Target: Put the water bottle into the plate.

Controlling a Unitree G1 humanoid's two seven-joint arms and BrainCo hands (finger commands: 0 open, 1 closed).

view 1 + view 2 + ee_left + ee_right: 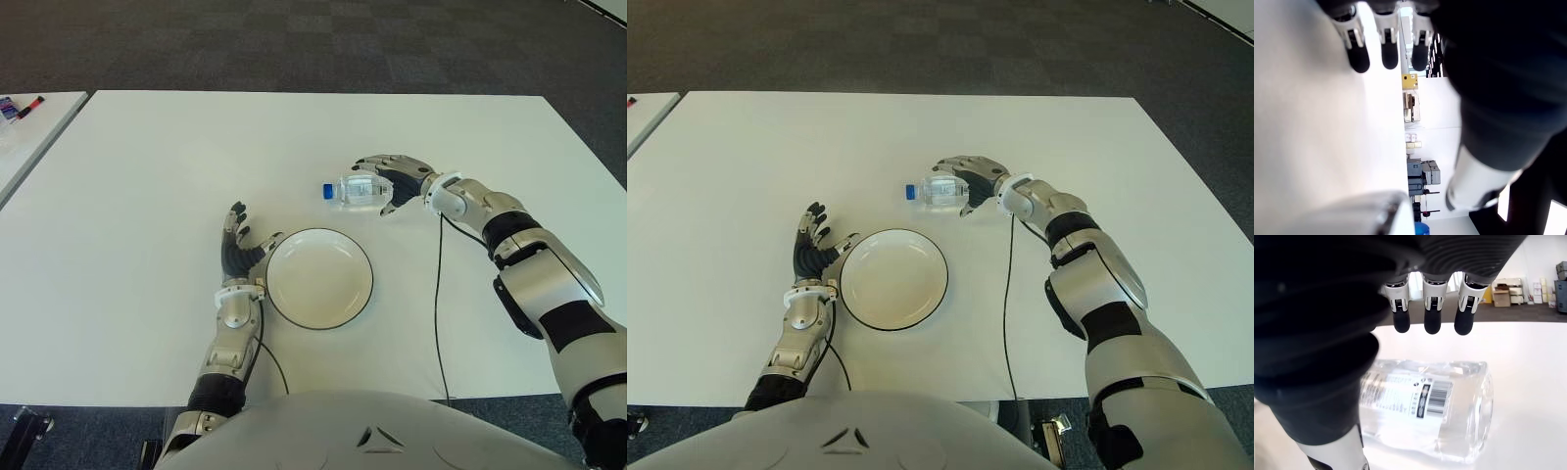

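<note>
Bottle [357, 191] lying beyond plate [319, 278]; my right hand [392, 180] cupped over it, fingers not closed. Left hand [238, 247] open, left of plate.

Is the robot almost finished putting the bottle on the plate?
Not yet. The water bottle lies on its side on the table, beyond the plate, which holds nothing. The right hand is at the bottle, fingers arched over it but not closed. Gripping, lifting and setting it on the plate remain. The left hand shows idle left of the plate.
</note>
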